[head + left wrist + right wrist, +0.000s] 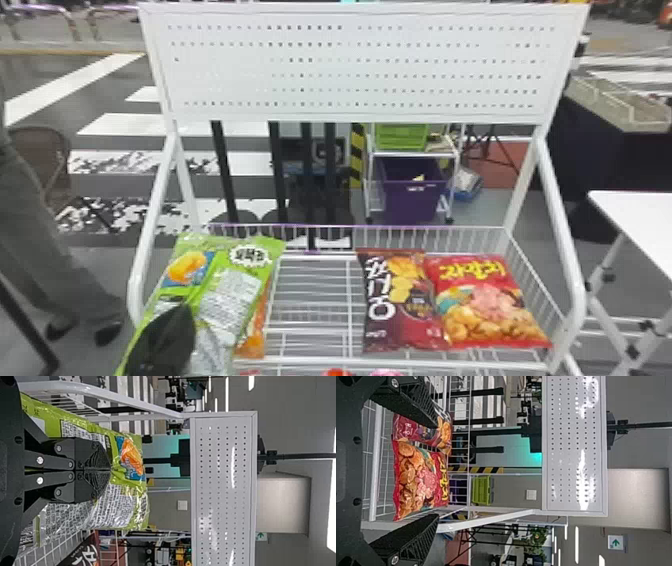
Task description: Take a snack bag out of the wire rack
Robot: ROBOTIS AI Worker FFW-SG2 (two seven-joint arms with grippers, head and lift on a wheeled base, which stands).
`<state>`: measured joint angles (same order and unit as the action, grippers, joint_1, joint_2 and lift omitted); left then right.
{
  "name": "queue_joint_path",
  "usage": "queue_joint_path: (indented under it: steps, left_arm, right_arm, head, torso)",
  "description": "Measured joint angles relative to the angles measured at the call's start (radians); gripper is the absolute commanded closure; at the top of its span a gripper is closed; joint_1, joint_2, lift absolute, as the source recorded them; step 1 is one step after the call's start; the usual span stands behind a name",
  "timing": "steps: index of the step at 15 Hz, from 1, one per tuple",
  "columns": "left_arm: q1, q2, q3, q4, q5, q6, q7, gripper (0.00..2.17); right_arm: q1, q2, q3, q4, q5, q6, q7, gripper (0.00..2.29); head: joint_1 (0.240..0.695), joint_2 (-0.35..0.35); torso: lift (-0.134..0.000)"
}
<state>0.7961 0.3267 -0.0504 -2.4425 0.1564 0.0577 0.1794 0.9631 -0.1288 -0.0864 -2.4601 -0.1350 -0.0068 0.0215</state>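
left gripper point(172, 320): clenched on green snack bag point(227, 295)
green snack bag: pinched in fingertips, spreads both sides
right gripper point(436, 471): released, fingers apart
red bag point(421, 481): ahead of right gripper, in wire rack point(310, 361)

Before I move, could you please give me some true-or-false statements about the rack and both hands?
1. The left hand is closed on the green bag. True.
2. The right hand is closed on a bag. False: it is open, its fingers apart.
3. The red bag lies left of the dark bag. False: it lies to the right.
4. The green bag partly hides an orange pack. True.
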Motion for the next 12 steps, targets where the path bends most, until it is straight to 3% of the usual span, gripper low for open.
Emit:
queue_joint_path:
  steps: [12]
  left_arm:
    - [0.002,0.000,0.001,-0.001,0.000,0.000,-0.002,1.66]
  right_arm:
    - [0.003,-0.001,-0.003,-0.008,0.000,0.000,0.000,0.10]
  head:
    - [0.499,0.000]
  torso:
    - [0.000]
